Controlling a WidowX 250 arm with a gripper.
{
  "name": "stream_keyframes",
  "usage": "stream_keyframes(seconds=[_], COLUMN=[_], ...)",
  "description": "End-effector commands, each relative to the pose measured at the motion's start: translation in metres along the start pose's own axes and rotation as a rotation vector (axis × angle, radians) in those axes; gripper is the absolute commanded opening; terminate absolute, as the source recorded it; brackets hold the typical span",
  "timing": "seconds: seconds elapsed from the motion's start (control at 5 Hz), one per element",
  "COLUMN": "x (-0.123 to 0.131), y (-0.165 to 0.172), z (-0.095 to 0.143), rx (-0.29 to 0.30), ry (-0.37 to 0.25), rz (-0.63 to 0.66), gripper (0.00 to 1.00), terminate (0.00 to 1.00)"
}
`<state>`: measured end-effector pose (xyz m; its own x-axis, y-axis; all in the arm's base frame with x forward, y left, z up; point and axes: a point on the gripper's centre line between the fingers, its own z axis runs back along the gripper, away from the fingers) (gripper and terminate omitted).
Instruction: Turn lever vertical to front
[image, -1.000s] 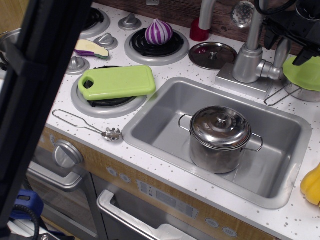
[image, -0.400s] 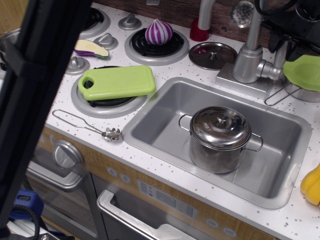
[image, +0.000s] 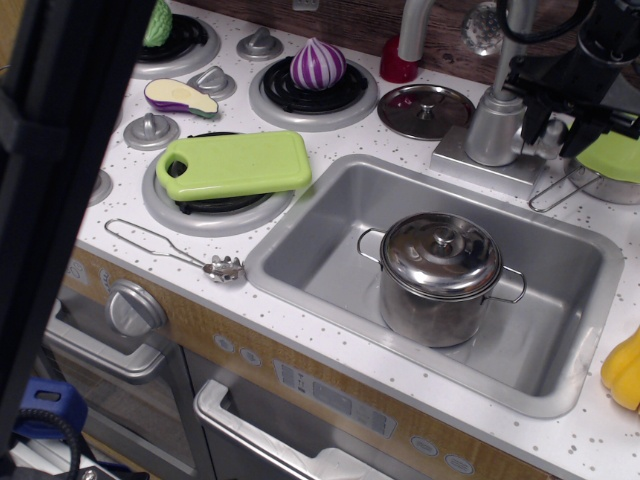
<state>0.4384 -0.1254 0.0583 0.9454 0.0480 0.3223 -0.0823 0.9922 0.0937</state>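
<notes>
Claw (image: 556, 118) sits down at the right flank of the tap body (image: 495, 125), black fingers (image: 531, 125) straddling the spot where the lever (image: 552, 138) juts out. Only a scrap of silver-grey stub shows between my fingers; its angle I cannot tell. Whether I grip the lever or merely bracket it: cannot tell, fingers set narrow. Steel pot (image: 441, 276), lidded, stands in the sink (image: 330, 225) in front of the tap. Loose round lid (image: 425, 109) lies just left of the tap. Green cutting board (image: 234, 163) rests on a burner well left of the tap.
</notes>
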Motion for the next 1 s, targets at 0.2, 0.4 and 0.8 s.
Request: stream_keyframes(seconds=[0.2, 0.4, 0.8], x=[-0.008, -0.011, -0.007], y=[-0.020, -0.020, -0.015], z=[0.007, 0.000, 0.005], rx=[-0.119, -0.148, -0.155], ry=[-0.005, -0.004, 0.009], rz=[0.047, 0.052, -0.041], gripper=[0.00, 0.00, 1.00], terminate=[0.00, 0.00, 0.00])
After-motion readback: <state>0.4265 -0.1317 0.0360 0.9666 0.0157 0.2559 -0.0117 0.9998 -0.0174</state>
